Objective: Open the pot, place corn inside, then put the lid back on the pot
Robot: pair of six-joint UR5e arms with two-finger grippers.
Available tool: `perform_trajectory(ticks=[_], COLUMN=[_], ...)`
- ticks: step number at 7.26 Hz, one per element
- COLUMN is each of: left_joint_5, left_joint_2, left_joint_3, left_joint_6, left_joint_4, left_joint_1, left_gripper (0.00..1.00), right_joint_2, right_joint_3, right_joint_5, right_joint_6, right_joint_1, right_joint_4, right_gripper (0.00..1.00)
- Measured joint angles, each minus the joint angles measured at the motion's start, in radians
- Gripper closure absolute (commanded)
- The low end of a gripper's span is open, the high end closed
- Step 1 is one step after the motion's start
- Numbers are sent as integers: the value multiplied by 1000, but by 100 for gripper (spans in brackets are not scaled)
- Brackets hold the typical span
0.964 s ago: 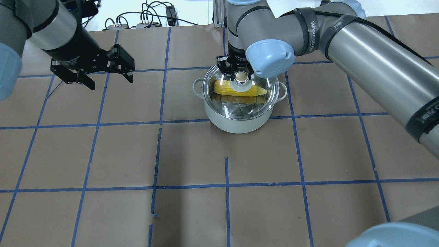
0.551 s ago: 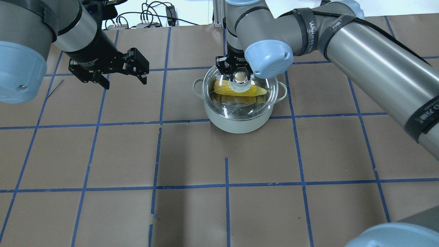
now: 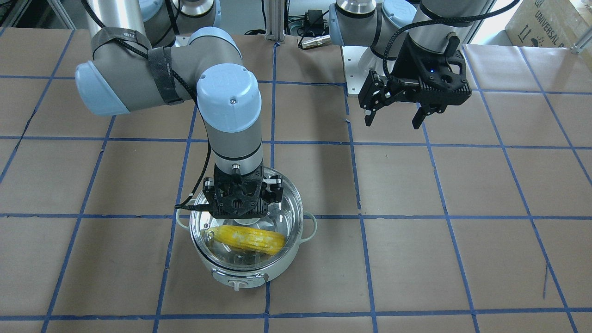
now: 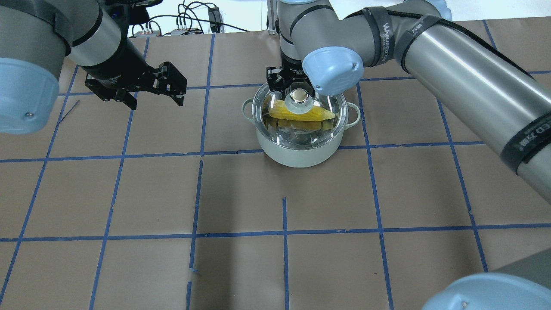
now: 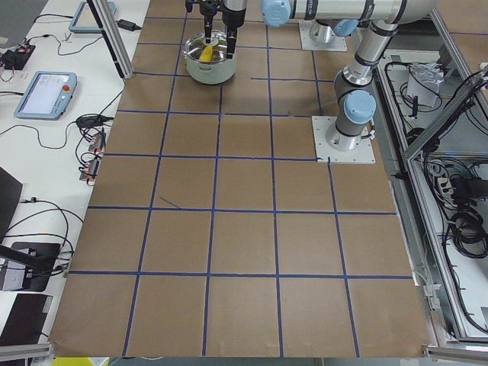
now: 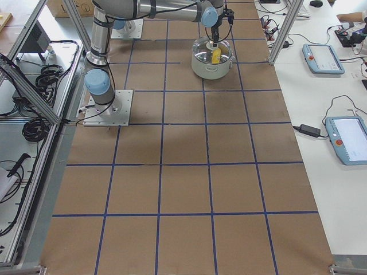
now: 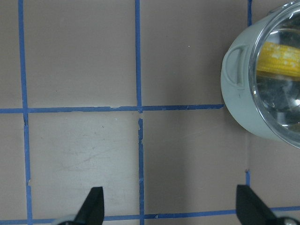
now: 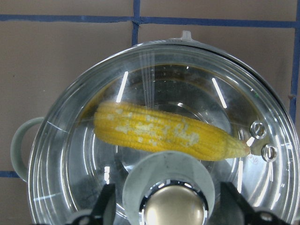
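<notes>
The pale mint-white pot (image 4: 297, 155) stands on the table with the clear glass lid (image 4: 301, 127) seated on it. The yellow corn (image 4: 320, 114) lies inside under the glass; it also shows in the front view (image 3: 245, 238) and the right wrist view (image 8: 159, 133). My right gripper (image 4: 290, 86) is open just above the lid's knob (image 4: 298, 97), its fingers (image 8: 107, 206) apart on either side of the knob (image 8: 174, 208). My left gripper (image 4: 156, 103) is open and empty above the table, left of the pot (image 7: 243, 98).
Brown paper with blue tape grid lines (image 4: 284, 232) covers the table. Cables and plugs (image 4: 189, 21) lie beyond the far edge. The right arm's wrist (image 3: 229, 97) hangs above the pot's far side.
My left gripper has swung right, towards the pot, staying open. My right gripper has opened a little wider over the knob; the lid stays on the pot.
</notes>
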Motion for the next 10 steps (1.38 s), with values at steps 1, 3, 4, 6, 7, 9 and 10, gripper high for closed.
perform_trajectory(ticks=[1,3,4,6,7,9,10], left_joint_5=[1,2,1,1,1,0,0], left_joint_2=[0,-2,-4,-5,-5,-7,-7], left_joint_3=[-1,-1,-1,-2,-2,-2,-2], left_joint_6=[2,4,4,5,7,10,11], left_joint_4=[3,5,6,7,7,7,7], left_joint_1=[0,1,1,1,1,1,1], left_gripper=[0,0,0,0,0,0,0], right_joint_2=[1,0,0,-1,0,0,1], right_joint_3=[0,2,5,5,3,1,1], right_joint_5=[0,-1,-8,-43,-60,-78,-80], right_joint_6=[-3,-8,-9,-11,-12,-12,-12], right_joint_1=[0,-1,-4,-8,-9,-10,-10], right_joint_4=[1,3,6,32,40,45,46], right_gripper=[0,0,0,0,0,0,0])
